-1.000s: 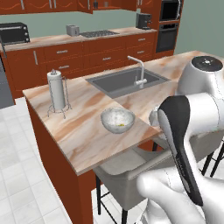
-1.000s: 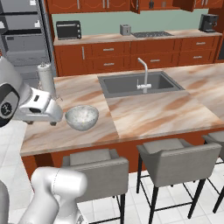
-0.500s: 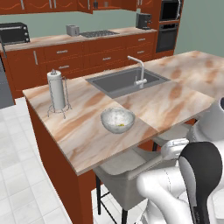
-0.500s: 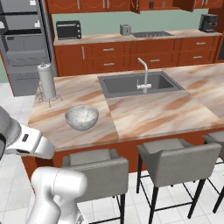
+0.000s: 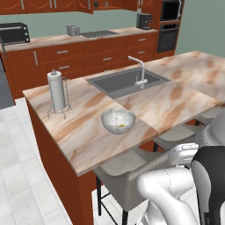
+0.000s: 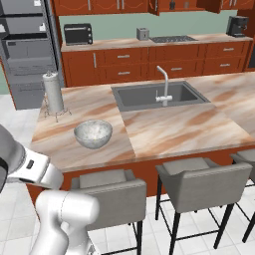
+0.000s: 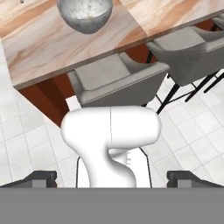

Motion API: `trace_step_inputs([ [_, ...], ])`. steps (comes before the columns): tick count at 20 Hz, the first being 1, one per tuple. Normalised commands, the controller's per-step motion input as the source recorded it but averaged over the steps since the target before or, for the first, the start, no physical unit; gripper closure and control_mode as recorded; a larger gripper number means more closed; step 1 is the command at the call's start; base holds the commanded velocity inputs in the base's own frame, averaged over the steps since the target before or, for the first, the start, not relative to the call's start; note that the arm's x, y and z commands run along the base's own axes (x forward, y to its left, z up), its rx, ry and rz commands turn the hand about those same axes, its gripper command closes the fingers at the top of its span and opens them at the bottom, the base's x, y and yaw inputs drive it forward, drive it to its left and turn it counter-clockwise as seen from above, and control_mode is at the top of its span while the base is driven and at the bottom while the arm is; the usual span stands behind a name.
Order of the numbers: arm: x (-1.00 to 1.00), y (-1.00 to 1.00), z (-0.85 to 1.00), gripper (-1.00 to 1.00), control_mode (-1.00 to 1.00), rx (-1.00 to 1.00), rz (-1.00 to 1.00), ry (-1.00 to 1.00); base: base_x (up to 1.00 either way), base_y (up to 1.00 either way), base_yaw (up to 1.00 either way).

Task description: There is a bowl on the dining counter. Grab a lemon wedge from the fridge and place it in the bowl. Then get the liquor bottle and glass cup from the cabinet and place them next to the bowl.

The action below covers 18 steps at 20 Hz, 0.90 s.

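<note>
**Folding back from the bowl with the lemon delivered**

Looking from the left base view, the bowl point(image 5: 118, 120) sits on the dining counter point(image 5: 88, 132) near its front edge, a small yellow lemon wedge point(image 5: 121, 126) inside; the arm is tucked low now, where a second ago it stood tall beside the bowl.

From the right base view, the bowl point(image 6: 93, 133) stands well apart from the paper towel holder point(image 6: 52, 94). Next comes the cabinet: keep the arm folded while the base drives.

Through the hand view, the gripper point(image 7: 111, 177) is spread wide and empty, its fingertips point(image 7: 41, 177) far apart above the robot's own white base.
</note>
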Motion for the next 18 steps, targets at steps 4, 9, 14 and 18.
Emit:
trace_step_inputs([
  [4, 0.0, 0.0, 0.0, -1.0, 1.0, 0.0, 0.0, 0.0, 0.0, -0.61, -0.01],
  [9, 0.0, 0.0, 0.0, -1.0, 1.0, 0.0, 0.0, 0.0, 0.0, -1.0, -0.08],
  [14, 0.0, 0.0, 0.0, -1.0, 1.0, 0.0, 0.0, 0.0, 0.0, -1.0, -0.08],
  [18, 0.0, 0.0, 0.0, -1.0, 1.0, 0.0, 0.0, 0.0, 0.09, -1.0, -0.07],
])
